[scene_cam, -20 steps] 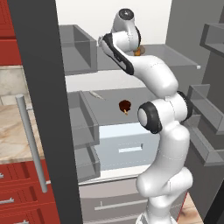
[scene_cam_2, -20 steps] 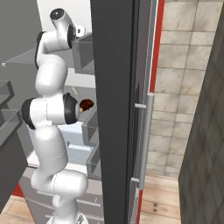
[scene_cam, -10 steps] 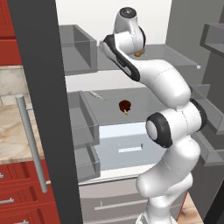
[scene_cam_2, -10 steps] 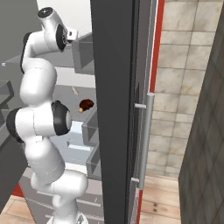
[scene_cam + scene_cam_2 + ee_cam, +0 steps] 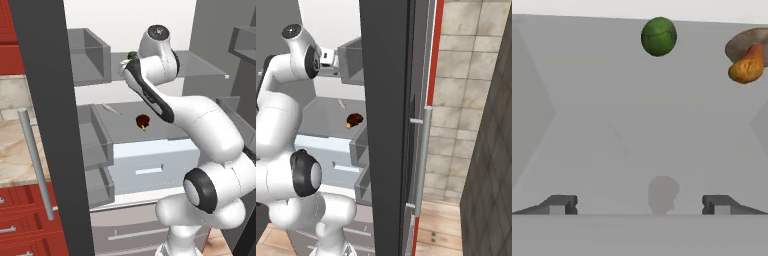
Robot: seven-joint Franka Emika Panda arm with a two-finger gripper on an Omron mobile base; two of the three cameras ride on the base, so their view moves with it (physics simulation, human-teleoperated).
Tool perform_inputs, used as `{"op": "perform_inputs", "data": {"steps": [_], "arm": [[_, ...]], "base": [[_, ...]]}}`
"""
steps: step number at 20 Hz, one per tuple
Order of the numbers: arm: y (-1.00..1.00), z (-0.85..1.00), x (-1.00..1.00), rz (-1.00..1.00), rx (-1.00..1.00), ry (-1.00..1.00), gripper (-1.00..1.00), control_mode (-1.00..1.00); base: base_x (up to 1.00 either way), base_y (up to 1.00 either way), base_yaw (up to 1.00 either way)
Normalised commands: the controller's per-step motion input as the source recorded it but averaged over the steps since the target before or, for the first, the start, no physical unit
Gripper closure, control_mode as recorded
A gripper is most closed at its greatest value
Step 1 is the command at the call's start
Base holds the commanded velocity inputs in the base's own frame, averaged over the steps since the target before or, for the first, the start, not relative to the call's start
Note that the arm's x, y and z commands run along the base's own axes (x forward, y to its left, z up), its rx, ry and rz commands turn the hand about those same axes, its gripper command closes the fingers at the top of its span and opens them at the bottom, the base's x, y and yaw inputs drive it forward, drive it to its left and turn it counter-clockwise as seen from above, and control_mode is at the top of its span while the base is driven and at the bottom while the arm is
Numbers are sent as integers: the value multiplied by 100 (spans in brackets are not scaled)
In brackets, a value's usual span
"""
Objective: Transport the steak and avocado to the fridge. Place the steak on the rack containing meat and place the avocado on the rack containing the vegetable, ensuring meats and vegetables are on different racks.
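Currently, the scene is recorded as follows.

Fridge: the fridge is seen with its dark grey door swung open at the left of the left base view; a long silver bar handle is carried on that door.

Gripper: the gripper is seen with its jaws spread wide and nothing held between them; the two dark fingertips are set well apart at the bottom of the hand view.

Arm: the white arm is raised to the height of the higher shelf, with the hand turned into the fridge.

Avocado: the avocado is seen lying on the higher glass shelf, far from the fingertips and towards the back wall; in the left base view a small dark green part of it is shown just beside the hand.

Vegetable: an orange-brown lump is seen on the same shelf, to the right of the avocado and apart from it in the hand view.

Steak: the steak is seen lying on the flat grey shelf that tops the white drawer, its tan stub pointed towards the near edge; it is also shown in the right base view.

Door bins: grey bins are seen at the left of the lower shelf.
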Motion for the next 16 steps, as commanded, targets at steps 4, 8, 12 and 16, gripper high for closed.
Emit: {"op": "perform_inputs", "data": {"steps": [4,8,12,16], "arm": [[-1,0,-100,0,7,-11,-100,-100],[-7,0,-100,0,6,0,-100,-100],[-2,-1,-100,0,5,0,-100,-100],[-3,-9,-100,0,3,0,-100,-100]], "base": [[0,0,0],[0,0,0],[0,0,0],[0,0,0]]}}
